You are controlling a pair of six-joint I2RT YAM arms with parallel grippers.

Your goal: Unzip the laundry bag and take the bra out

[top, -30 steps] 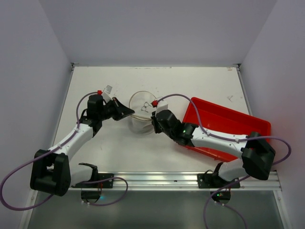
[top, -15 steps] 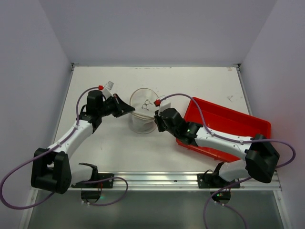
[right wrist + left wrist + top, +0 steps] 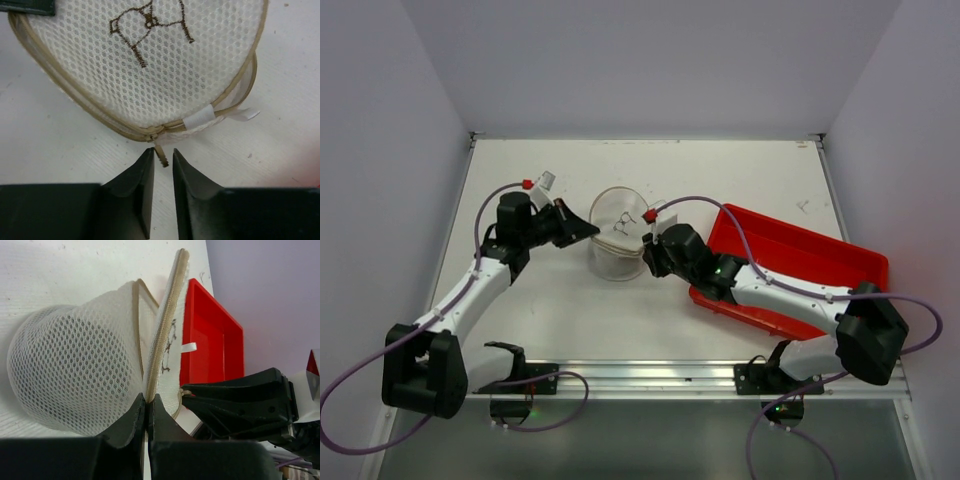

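The laundry bag (image 3: 617, 237) is a small round white mesh case with a beige zip rim and a brown embroidered motif on one half. My left gripper (image 3: 588, 231) is shut on the rim at the bag's left side, which shows in the left wrist view (image 3: 148, 399) and holds that half upright. My right gripper (image 3: 649, 251) is at the bag's right side. In the right wrist view its jaws (image 3: 162, 154) stand slightly apart with the beige zip pull (image 3: 160, 156) between the tips, and the zip (image 3: 125, 131) looks closed. The bra is hidden.
A red plastic tray (image 3: 820, 255) lies on the table to the right, under my right forearm. It also shows in the left wrist view (image 3: 210, 335) just behind the bag. A white loop tab (image 3: 200, 117) sits on the rim beside the zip slider.
My left gripper has stayed nearly in place with the rim in it. My right arm has shifted a little right and its gripper has settled at the bag's right edge.
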